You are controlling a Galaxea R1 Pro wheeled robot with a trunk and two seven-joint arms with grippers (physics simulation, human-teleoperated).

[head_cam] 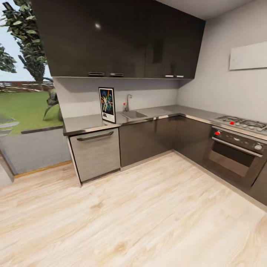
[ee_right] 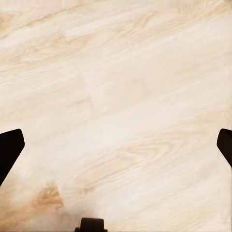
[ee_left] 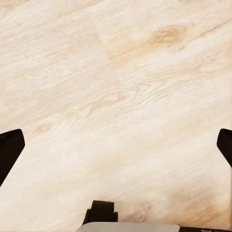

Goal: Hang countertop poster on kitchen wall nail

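— Where is the poster (head_cam: 107, 104)?

— It stands upright on the kitchen tabletop (head_cam: 83, 124), on the left stretch, leaning back toward the grey wall. Black frame, white border, dark blue artwork. Its lower edge rests on the worktop surface, close to the front edge.

— What is next to it?

— Just to its right lies the inset sink (head_cam: 133, 114) with a chrome tap (head_cam: 127, 102) behind it. Below the poster, under the worktop, is a light wood-grain dishwasher front (head_cam: 96, 154) with a dark handle. Dark cabinets (head_cam: 146, 141) run on to the right, round the corner.

— And farther out?

— Dark upper cupboards (head_cam: 118, 39) hang above the worktop. On the right arm of the L there is a gas hob (head_cam: 243, 123) and an oven (head_cam: 233, 152) with red knobs beneath it. A pale panel (head_cam: 248, 56) is fixed on the right wall. To the far left a window shows grass and trees. Light wooden floor (head_cam: 148, 215) spreads between the camera and the cabinets.

— The pincers?

— The left pincer (ee_left: 116, 150) points down at the floor planks; its two dark fingertips (ee_left: 9, 150) sit at opposite edges of the wrist view, spread wide, with nothing between them. The right pincer (ee_right: 116, 150) looks the same: fingertips (ee_right: 9, 150) wide apart, released, bare floor beneath.
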